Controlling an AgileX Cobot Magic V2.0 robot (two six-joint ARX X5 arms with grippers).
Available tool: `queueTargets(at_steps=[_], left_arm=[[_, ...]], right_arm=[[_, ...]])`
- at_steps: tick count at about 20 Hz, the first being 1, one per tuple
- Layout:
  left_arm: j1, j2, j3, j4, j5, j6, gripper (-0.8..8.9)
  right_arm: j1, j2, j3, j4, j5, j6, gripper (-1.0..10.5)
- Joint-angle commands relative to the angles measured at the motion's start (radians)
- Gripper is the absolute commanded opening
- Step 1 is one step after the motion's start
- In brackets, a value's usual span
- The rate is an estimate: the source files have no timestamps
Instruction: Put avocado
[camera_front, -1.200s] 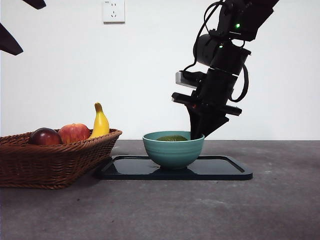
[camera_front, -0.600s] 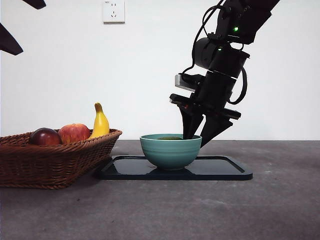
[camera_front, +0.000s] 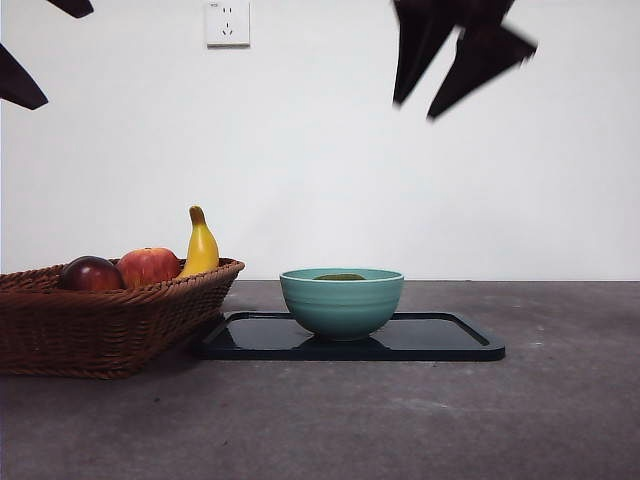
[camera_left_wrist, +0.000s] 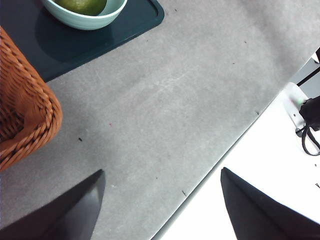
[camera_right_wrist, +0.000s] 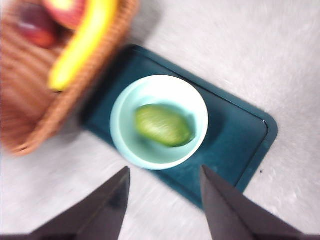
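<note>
Inside the teal bowl (camera_right_wrist: 159, 121) on the dark tray (camera_right_wrist: 239, 145), the avocado (camera_right_wrist: 163, 125) was seen lying on its side. It was judged firm, fairly light, bumpy-skinned; best gripped across its middle. Right gripper (camera_front: 462, 62), jaws apart and empty, had lifted from the bowl rim to 12 o'clock above. Left gripper (camera_left_wrist: 162, 207) waited, spread wide.

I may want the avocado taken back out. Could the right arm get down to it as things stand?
Probably yes. The right gripper hangs above the bowl with fingers apart, and the avocado lies uncovered inside; only the bowl's wall might crowd the fingers.
</note>
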Motion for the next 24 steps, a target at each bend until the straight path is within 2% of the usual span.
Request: queueTargets(at_steps=[1, 5, 11, 15, 24], left_arm=[[-0.006, 0.005, 0.008, 0.012, 0.003, 0.013, 3.73], [-0.006, 0.005, 0.008, 0.012, 0.003, 0.013, 3.73], [-0.006, 0.005, 0.008, 0.012, 0.003, 0.016, 3.73], [-0.006, 0.005, 0.008, 0.012, 0.003, 0.016, 3.73], [-0.006, 0.005, 0.008, 0.012, 0.003, 0.016, 3.53]], right_arm=[[0.015, -0.052, 0.019, -0.042, -0.001, -0.012, 2.3], [0.055, -0.209, -0.074, -0.060, 0.001, -0.012, 2.3], [0.138, -0.491, -0.404, 0.061, -0.003, -0.005, 2.3], [0.190, -0.603, -0.575, 0.095, -0.012, 0.026, 2.3], [0.203, -0.621, -0.611, 0.110, -0.034, 0.026, 2.2]])
